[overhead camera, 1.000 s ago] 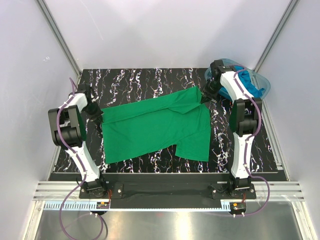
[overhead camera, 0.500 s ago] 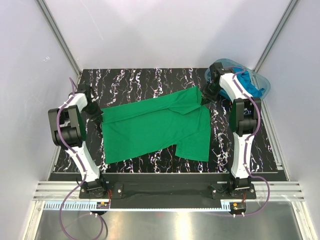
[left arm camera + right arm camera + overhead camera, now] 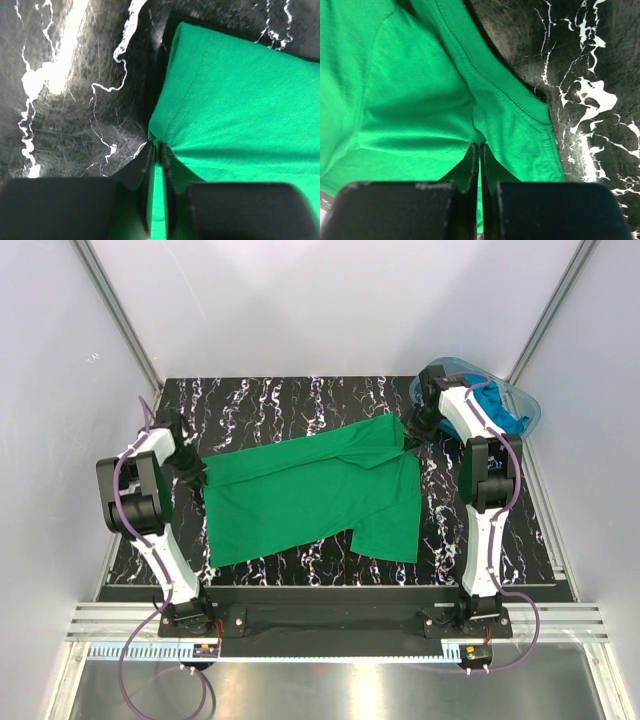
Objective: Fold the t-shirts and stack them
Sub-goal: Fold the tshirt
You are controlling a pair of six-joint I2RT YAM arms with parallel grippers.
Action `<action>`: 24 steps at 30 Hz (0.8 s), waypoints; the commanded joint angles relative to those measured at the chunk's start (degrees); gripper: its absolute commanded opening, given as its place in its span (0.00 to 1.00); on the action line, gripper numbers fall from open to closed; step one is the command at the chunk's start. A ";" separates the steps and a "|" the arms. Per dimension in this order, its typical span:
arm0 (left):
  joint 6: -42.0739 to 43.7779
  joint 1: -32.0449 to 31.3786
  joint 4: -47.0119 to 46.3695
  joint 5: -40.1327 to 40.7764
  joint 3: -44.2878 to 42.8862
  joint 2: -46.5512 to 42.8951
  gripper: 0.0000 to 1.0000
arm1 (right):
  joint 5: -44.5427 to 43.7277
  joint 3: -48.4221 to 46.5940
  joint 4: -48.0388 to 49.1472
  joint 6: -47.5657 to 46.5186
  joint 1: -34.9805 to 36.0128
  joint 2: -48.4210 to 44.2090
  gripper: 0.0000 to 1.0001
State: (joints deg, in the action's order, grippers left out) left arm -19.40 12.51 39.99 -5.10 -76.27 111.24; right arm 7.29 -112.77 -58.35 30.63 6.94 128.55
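Green t-shirt [image 3: 310, 495] lies spread on the table [image 3: 260, 400], roughly mid-table between the two arms, skewed, with one sleeve toward the near edge.

Left gripper [image 3: 193, 472] is at the shirt's left corner. In the left wrist view its fingers [image 3: 140, 170] stand a thin slit apart with green cloth in the slit. I cannot tell whether they clamp it. Creases fan out from the tips.

Right gripper [image 3: 408, 435] is at the far right end of the shirt, near the collar. Its fingers [image 3: 467, 172] are pressed together on a raised fold of the cloth.

Against a second ago: the shirt's outline looks unchanged to me, and both grippers sit at the same corners. The right arm's posture has shifted very slightly.

Materials: the shirt is a soft matte knit with a ribbed collar band [image 3: 495, 75] and a stitched hem. The table is glossy black with white marble veining. The turquoise t-shirts [image 3: 505, 405] are bunched in a clear blue-tinted tub [image 3: 532, 418] at the far right corner, behind the right arm.
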 commanded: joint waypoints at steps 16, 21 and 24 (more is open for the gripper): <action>-12.06 -0.82 -18.26 -4.73 4.81 -13.96 0.44 | -3.86 -16.46 12.47 -10.23 0.36 5.99 0.62; -13.12 -1.61 -20.04 -11.33 0.69 -4.82 0.31 | -4.13 -22.84 15.00 -11.30 0.44 12.15 0.61; -15.14 -2.05 -19.69 -11.24 -0.11 -1.47 0.31 | -4.13 -23.63 16.77 -11.12 0.88 13.39 0.60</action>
State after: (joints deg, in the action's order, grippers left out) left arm -32.03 10.90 22.26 -12.95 -74.61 107.50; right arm 4.40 -134.34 -43.72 20.93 7.18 139.72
